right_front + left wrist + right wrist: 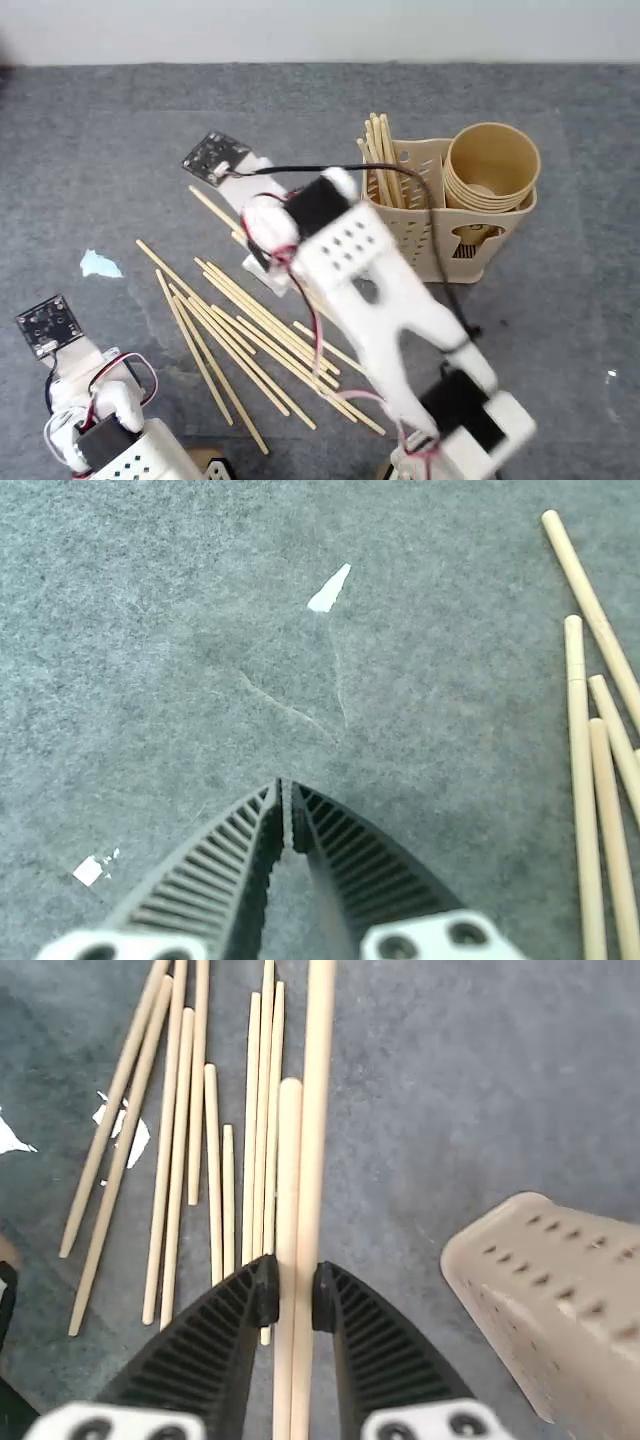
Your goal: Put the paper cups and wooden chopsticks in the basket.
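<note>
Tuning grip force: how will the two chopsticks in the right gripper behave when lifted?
Likely stiff and light: the chopsticks look like thin, straight wood. They reach far beyond the right gripper, so they may pivot. Round and pinched side by side, one could roll or slip.

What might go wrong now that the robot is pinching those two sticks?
1. The right gripper pinches two chopsticks with uneven ends. One may slip out or swing on the way.
2. The basket already has standing sticks packed in one narrow part. The long pair might catch the rim or tip the basket.
3. Many loose chopsticks lie close by, so the arm might knock them about.
</note>
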`<state>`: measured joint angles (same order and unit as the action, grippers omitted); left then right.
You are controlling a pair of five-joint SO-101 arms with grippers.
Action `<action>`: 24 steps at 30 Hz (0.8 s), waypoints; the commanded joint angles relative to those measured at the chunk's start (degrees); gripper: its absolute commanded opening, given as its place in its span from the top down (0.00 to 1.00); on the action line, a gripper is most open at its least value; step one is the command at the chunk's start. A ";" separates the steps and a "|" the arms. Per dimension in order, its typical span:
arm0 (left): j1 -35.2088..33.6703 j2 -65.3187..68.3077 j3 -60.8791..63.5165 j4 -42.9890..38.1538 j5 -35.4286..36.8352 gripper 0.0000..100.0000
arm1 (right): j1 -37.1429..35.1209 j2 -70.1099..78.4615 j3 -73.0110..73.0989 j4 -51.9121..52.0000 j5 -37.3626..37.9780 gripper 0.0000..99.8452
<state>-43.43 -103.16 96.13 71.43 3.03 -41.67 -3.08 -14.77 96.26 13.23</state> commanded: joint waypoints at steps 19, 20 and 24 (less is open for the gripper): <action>0.26 -0.62 -0.31 -1.14 -0.62 0.99 | 16.57 -31.96 -2.90 -15.08 0.35 0.99; 0.26 -0.62 -0.31 -1.14 -0.62 0.99 | 17.63 -32.22 -2.81 -17.36 0.18 0.99; 0.26 -0.62 -0.31 -1.14 -0.62 0.99 | 20.97 -32.22 -2.73 -25.45 0.18 0.99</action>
<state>-43.43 -103.16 96.13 71.43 3.03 -23.12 -33.93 -14.86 76.75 13.23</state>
